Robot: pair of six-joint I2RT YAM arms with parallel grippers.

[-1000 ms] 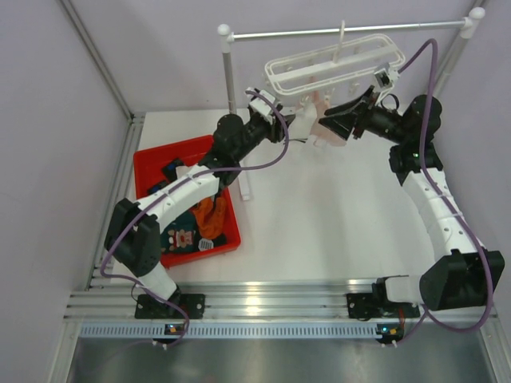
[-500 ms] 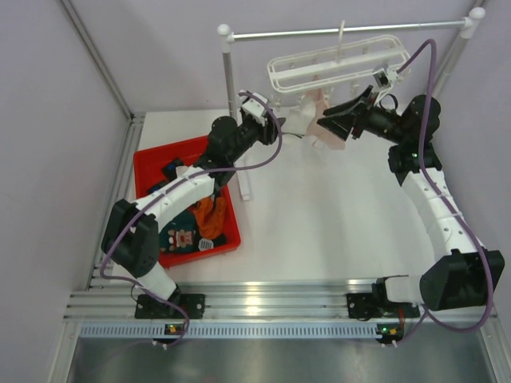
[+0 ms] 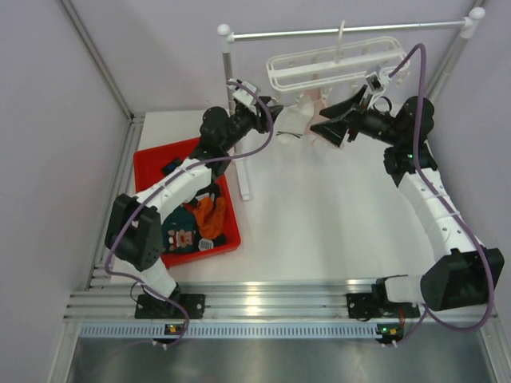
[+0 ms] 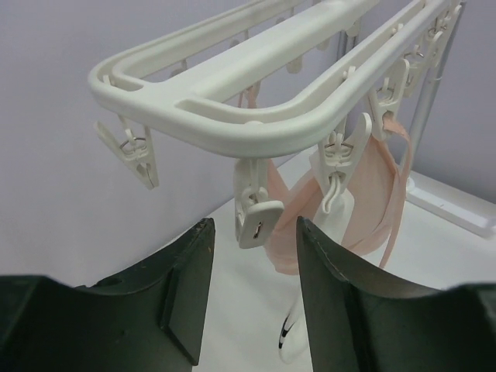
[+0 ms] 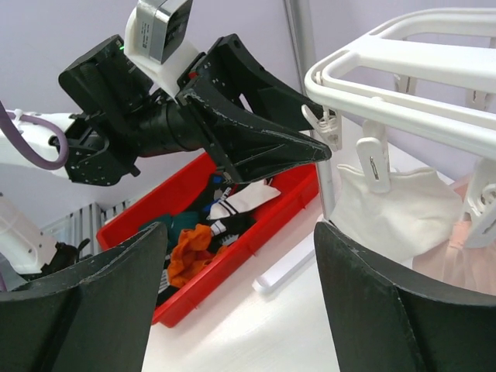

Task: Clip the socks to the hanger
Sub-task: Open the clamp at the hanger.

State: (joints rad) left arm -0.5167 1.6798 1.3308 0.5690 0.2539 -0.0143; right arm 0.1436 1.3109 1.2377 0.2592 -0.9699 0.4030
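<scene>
**Next sock — lift one cleanly**

Left gripper (image 3: pixel 275 121) and right gripper (image 3: pixel 319 130) flank the hanger (image 3: pixel 335 62) on its rail (image 3: pixel 343 30), jaws apart and empty. A white sock (image 5: pixel 395 209) and a pink sock (image 4: pixel 380 186) hang clipped. The other socks (image 3: pixel 209 217) lie in the red bin (image 3: pixel 156 155) — grasp one alone, by its cuff.

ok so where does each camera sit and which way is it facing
Top external: above and behind the bases, looking down on the hanger and red bin; both arms show.
Left wrist: on its arm, looking across at the hanger's clips; left gripper frames the bottom.
Right wrist: on its arm, facing the left gripper; right gripper at the bottom.
Both wrist views share the hanger.
</scene>
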